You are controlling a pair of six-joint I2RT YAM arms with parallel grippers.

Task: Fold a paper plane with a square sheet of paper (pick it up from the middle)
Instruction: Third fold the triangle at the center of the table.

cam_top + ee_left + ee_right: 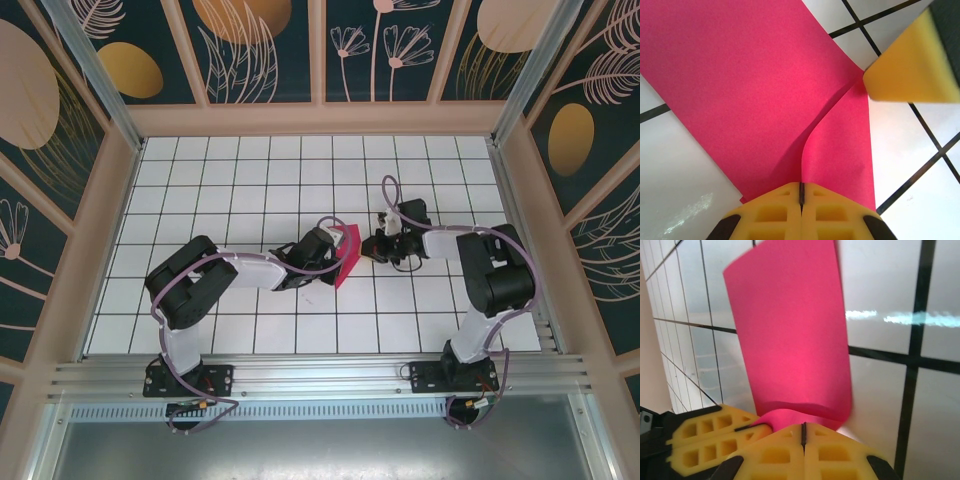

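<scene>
Here both the left claw (801, 192) and right claw (803, 429) are clenched on the square sheet of paper (348, 256), lying on the worktop (250, 180) between them; thin, floppy and easily creased, it probably wants gentle edge pinches.

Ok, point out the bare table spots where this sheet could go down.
Free: the far rows of the table under the back wall, and the near rows between the two arm bases. Crowded: mid-table, where the left pincer and right pincer pinch the square sheet of paper.
</scene>
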